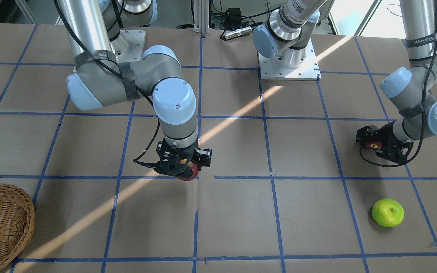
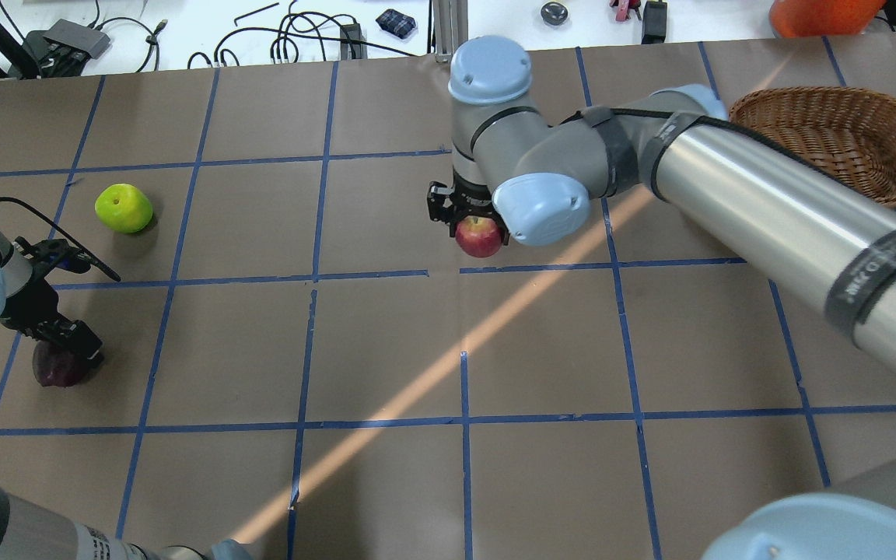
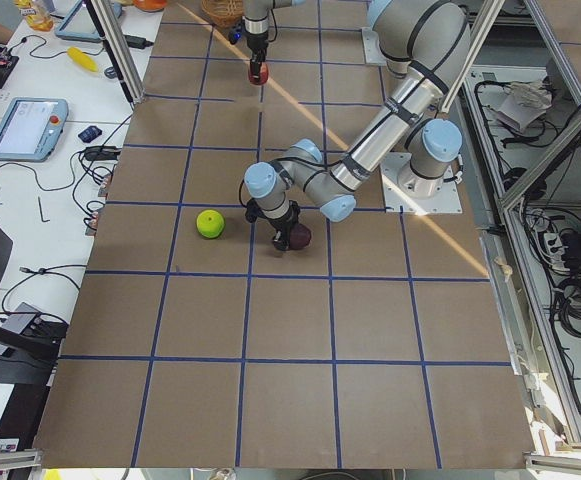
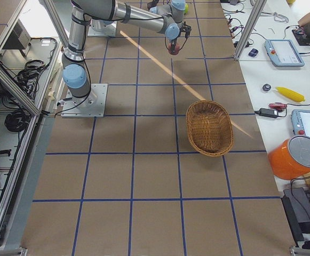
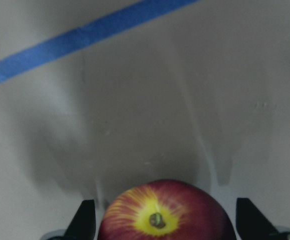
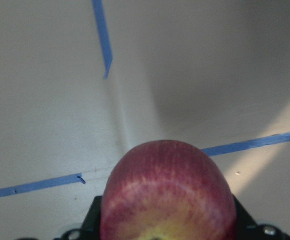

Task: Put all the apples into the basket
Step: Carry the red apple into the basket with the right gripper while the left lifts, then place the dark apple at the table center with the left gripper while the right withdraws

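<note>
Gripping red apple [image 2: 481, 241], right tool [image 2: 477, 225], left tool [image 2: 65, 348] round maroon apple [image 2: 53, 371], unclear, basket [image 2: 845, 136] apart

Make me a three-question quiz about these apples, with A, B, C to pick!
1. How many apples lie in the shallow tan woven wicker basket? A none B one C three
2. Where is the bright lime green round apple? A in that basket B on the brown table C in a gripper
3. The right gripper is: A open, empty B shut on the red round apple C hidden
Answers: A, its inside is bare; B, it sits alone on the tabletop; B, the apple is clasped in it.
</note>
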